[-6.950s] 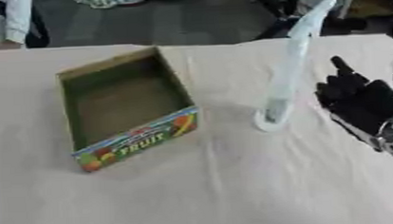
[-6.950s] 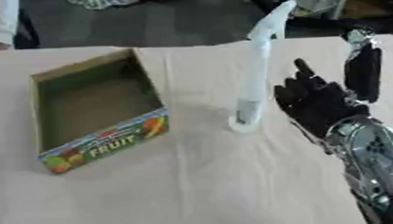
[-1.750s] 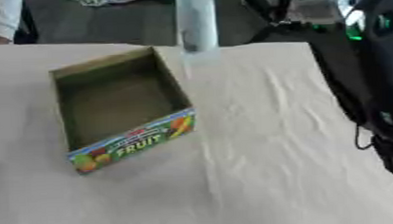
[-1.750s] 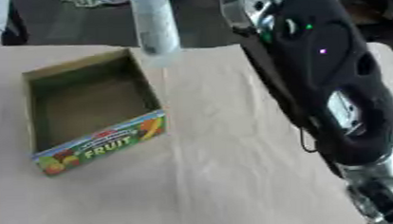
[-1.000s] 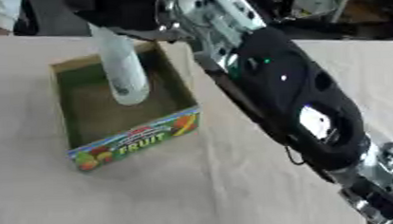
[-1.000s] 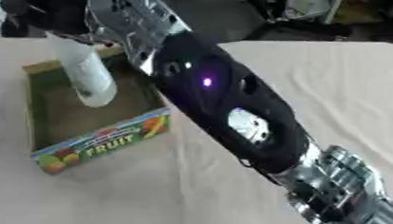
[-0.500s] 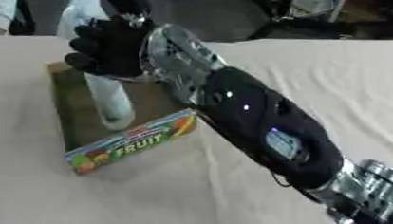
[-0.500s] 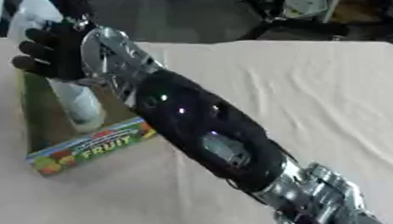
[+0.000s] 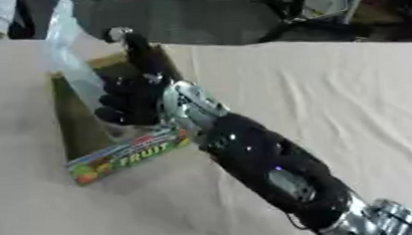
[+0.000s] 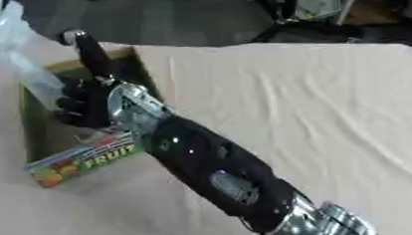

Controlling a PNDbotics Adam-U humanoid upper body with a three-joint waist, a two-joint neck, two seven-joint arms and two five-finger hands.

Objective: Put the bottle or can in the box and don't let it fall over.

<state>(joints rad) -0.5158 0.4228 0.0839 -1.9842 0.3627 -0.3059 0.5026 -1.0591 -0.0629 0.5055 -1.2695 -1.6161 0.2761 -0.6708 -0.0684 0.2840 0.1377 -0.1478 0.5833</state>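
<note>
Diagonally across the cloth-covered table (image 9: 330,94), the robot's black right arm reaches to the open cardboard box (image 9: 124,155) with the FRUIT label. Its right hand (image 9: 130,100) is over the box, fingers released, one pointing up. Inside the box, a clear bottle (image 9: 72,70) stands tilted, just beside the hand.
</note>
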